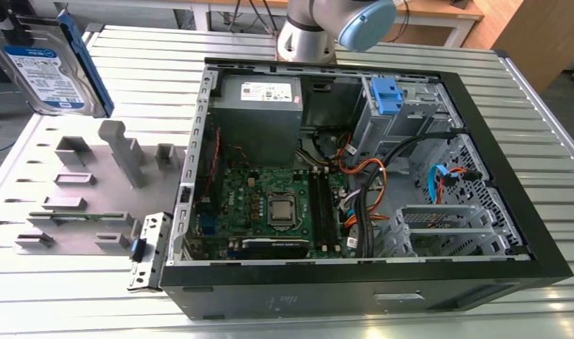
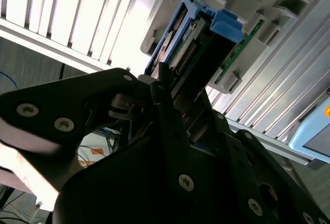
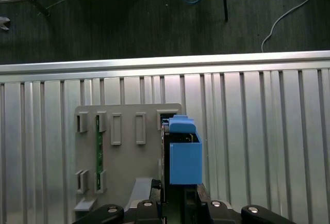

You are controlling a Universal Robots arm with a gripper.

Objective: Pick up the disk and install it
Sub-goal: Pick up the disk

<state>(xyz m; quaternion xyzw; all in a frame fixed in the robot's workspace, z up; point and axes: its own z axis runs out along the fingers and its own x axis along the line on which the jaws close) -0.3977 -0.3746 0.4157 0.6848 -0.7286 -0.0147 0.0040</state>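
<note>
While the disk [image 1: 47, 69] hangs above the table [image 1: 541, 134], at about ten o'clock in the exterior view and well apart from the open case [image 1: 362, 286], the pick-up looks done and the install not yet begun. In the second wrist view the gripper [image 2: 186, 102] has its fingers [image 2: 164, 92] closed on the disk, whose blue rails and tab point away from the wrist. In the first wrist view the tab stands over the edge of the grey plate [image 3: 129, 146].

By my judgement, seating the disk calls for lining its rails up with the drive cage [image 1: 414, 106] at four o'clock in the case, by the blue cable, and for keeping clear of the cables [image 1: 428, 148].

The disk carries a blue-and-white label and the power supply [image 1: 258, 113] a white sticker. Apart from the WD logo on the disk's label, no writing on either can be made out.
</note>
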